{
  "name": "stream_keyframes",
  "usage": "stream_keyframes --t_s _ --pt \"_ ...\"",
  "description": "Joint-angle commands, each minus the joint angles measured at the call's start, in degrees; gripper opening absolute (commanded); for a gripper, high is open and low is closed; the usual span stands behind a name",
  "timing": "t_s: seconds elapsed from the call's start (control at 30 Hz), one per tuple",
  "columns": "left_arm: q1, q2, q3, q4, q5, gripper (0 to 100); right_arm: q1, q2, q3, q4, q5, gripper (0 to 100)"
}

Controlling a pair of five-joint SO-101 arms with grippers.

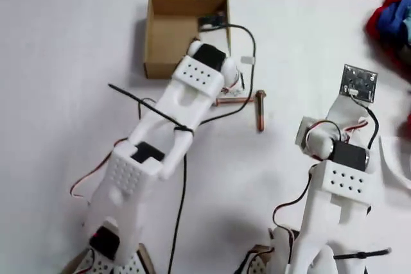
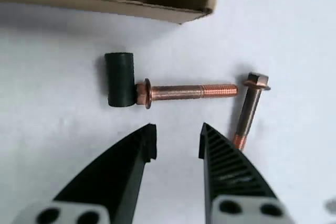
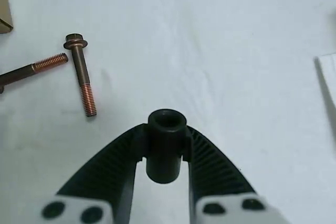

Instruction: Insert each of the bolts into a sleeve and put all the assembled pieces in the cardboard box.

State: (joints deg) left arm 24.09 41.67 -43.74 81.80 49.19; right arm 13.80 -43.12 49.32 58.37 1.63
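While the right gripper (image 3: 164, 140) clamps a sleeve (image 3: 167, 121) upright, the left gripper (image 2: 177, 141) hangs open over a bolt (image 2: 184, 92) near the box (image 2: 131, 9). This looks like the insertion step: next, the left must grasp that bolt and align it with the sleeve's bore.

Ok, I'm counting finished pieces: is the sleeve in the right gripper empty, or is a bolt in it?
Empty. The right gripper clamps the sleeve; its bore shows open and dark, nothing inside.
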Motion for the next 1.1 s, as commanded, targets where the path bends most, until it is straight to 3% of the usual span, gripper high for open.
stream_keyframes --t_s 0.0,0.1,0.4,1.07 --pt "1.23 0.62 -0.66 -2.99 13.1 16 -0.66 -1.98 -0.18 -1.1 -0.18 2.1" --pt "1.32 2.29 -0.57 -4.66 20.04 16 -0.66 -1.98 -0.18 -1.1 -0.18 2.1" --pt "3.6 3.43 -0.04 -7.91 29.36 15 -0.31 -1.98 -0.09 -1.1 -0.18 2.1" --pt "-0.18 10.81 -0.57 -16.44 30.07 16 -0.31 -1.98 2.02 -3.56 0.0 2.1"
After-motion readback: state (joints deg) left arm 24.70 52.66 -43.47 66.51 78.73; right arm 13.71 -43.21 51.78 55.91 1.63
